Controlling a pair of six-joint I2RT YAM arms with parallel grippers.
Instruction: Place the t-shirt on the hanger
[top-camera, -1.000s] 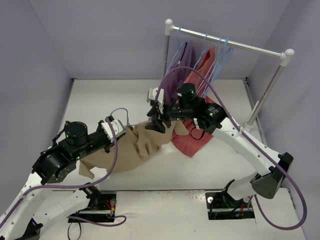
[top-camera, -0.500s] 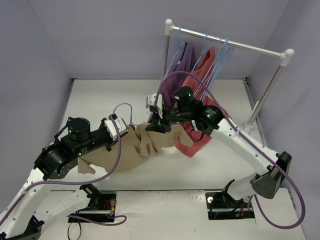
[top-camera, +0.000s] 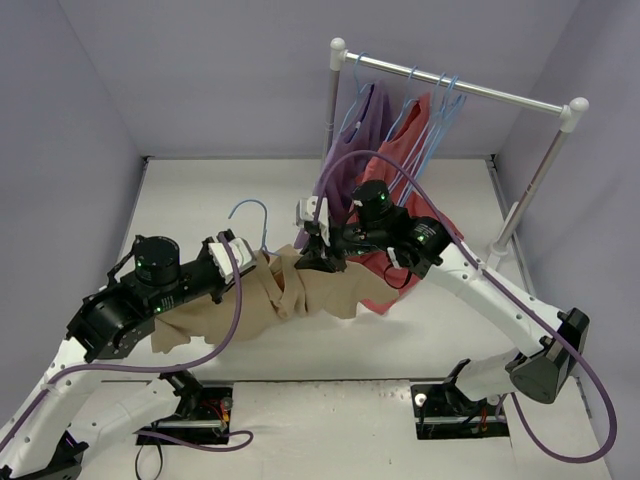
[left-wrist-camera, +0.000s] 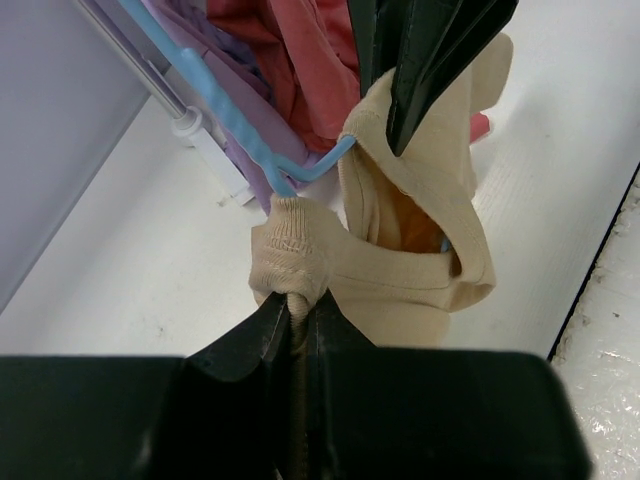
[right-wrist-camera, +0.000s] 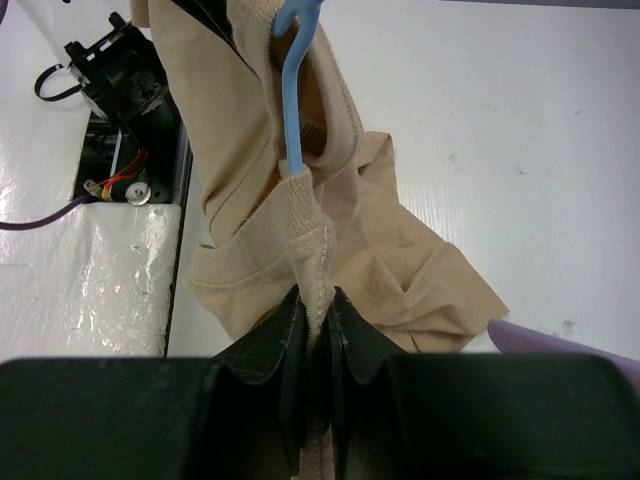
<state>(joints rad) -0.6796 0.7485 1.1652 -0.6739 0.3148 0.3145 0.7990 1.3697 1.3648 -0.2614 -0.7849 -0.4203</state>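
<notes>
- Since a second ago the t-shirt has spread wider toward 3 o'clock. Its right edge now overlaps the bottom of the red shirt, and the hook of the hanger stands further clear of the fabric at 11 o'clock.
- Tan and heavily wrinkled, the t-shirt is bunched between the two arms near the middle of the table, with its body trailing toward 8 o'clock under the left arm.
- Both wrist views show the light-blue wire running into the neck opening, with the ribbed collar gathered around it. What supports the hanger is the t-shirt.
- On the left gripper, the jaws are pressed together on a fold of ribbed collar.
- At 3 o'clock of it, the right gripper has its jaws pinched tight on the collar's other side.
- Bare table lies from 10 to 12 o'clock of the t-shirt, up to the far wall.
- At 1 o'clock the rack stands close behind the right arm, carrying the purple shirt, the red shirt and spare hangers.
- At 6 o'clock the table's near edge and the arm bases close in.
</notes>
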